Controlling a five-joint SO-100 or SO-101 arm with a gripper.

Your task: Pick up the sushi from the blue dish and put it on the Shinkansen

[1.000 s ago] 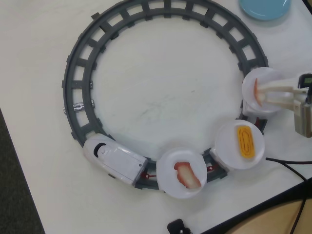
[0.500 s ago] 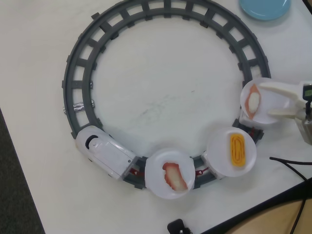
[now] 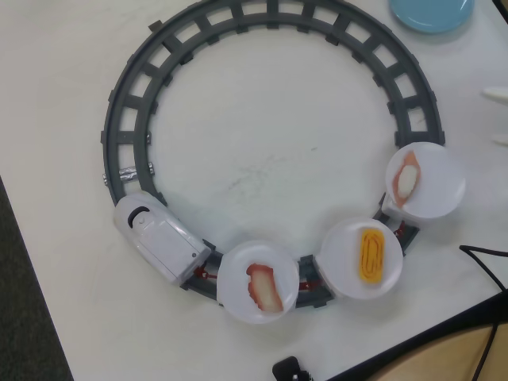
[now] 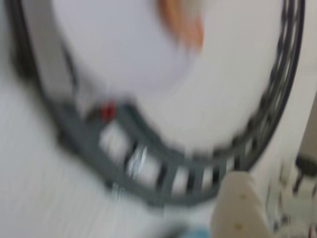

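The shrimp-like sushi [image 3: 406, 178] lies on the rightmost white disc [image 3: 436, 186] of the white Shinkansen [image 3: 155, 236], which stands on the grey ring track [image 3: 238, 16]. The blue dish [image 3: 432, 12] at the top right edge is empty. Only two whitish fingertips of my gripper [image 3: 498, 117] show at the right edge; they stand apart with nothing between them, right of the sushi. The wrist view is badly blurred: one cream finger [image 4: 237, 203] at the bottom right, a white disc [image 4: 119, 49] with an orange-edged piece [image 4: 185, 25] at the top, and the track [image 4: 163, 168] below it.
A yellow egg piece [image 3: 371, 254] and a red-and-white piece [image 3: 264, 287] sit on the other two discs. A black cable [image 3: 484, 258] runs at the right, near the table's lower right edge. A small black object [image 3: 290, 369] sits at the bottom.
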